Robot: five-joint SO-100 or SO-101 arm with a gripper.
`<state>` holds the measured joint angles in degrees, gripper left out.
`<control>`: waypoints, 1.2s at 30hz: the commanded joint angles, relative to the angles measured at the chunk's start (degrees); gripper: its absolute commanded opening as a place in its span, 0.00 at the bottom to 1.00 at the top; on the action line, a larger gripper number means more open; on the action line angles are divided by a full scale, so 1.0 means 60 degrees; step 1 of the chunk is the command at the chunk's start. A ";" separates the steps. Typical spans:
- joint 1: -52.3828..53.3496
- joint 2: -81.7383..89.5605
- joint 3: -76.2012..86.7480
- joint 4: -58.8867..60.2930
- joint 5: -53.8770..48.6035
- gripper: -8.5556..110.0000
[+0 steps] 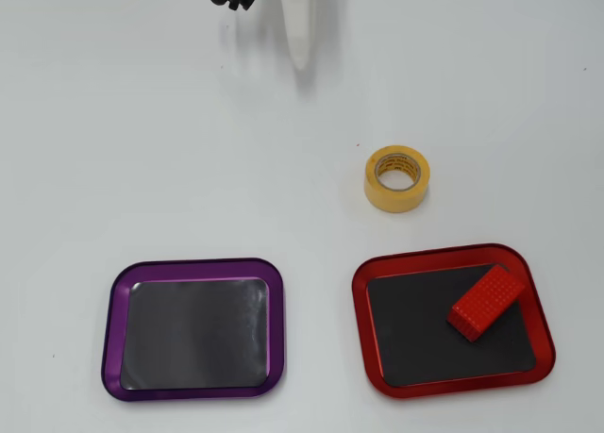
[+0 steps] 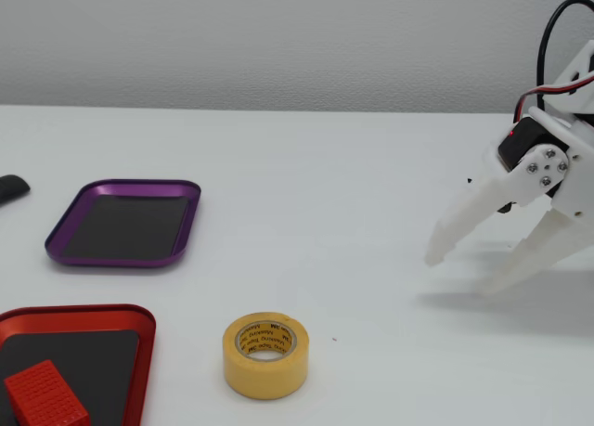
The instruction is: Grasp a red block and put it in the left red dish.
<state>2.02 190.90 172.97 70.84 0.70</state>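
The red block (image 1: 487,303) lies tilted inside the red dish (image 1: 360,320), toward its right side in the overhead view. From the fixed view, that block (image 2: 45,398) sits in the red dish (image 2: 74,310) at the bottom left corner. My gripper (image 2: 461,272) hangs low over the table at the far right, far from the dish, open and holding nothing. In the overhead view only one of its white fingers (image 1: 300,37) shows at the top edge.
A yellow tape roll (image 1: 396,178) lies flat just beyond the red dish, and in the fixed view the roll (image 2: 265,355) is near the front. A purple-rimmed tray (image 1: 110,329) lies beside the red dish. A dark object (image 2: 11,187) sits at the left edge.
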 commanded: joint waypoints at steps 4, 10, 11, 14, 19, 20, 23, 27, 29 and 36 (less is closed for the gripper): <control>0.0029 0.0879 0.0059 -0.0044 0.0059 0.07; -0.0015 0.0923 0.0146 -0.0059 0.0000 0.07; 0.0000 0.0923 0.0146 -0.0132 0.0000 0.07; -0.0015 0.0937 0.0146 -0.0161 -0.0029 0.07; -0.0015 0.0937 0.0146 -0.0161 -0.0029 0.07; -0.0015 0.0937 0.0146 -0.0161 -0.0029 0.07; -0.0015 0.0937 0.0146 -0.0161 -0.0029 0.07; -0.0015 0.0937 0.0146 -0.0161 -0.0029 0.07; -0.0015 0.0937 0.0146 -0.0161 -0.0029 0.07; -0.0015 0.0937 0.0146 -0.0161 -0.0029 0.07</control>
<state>2.02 191.07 173.50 70.58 0.70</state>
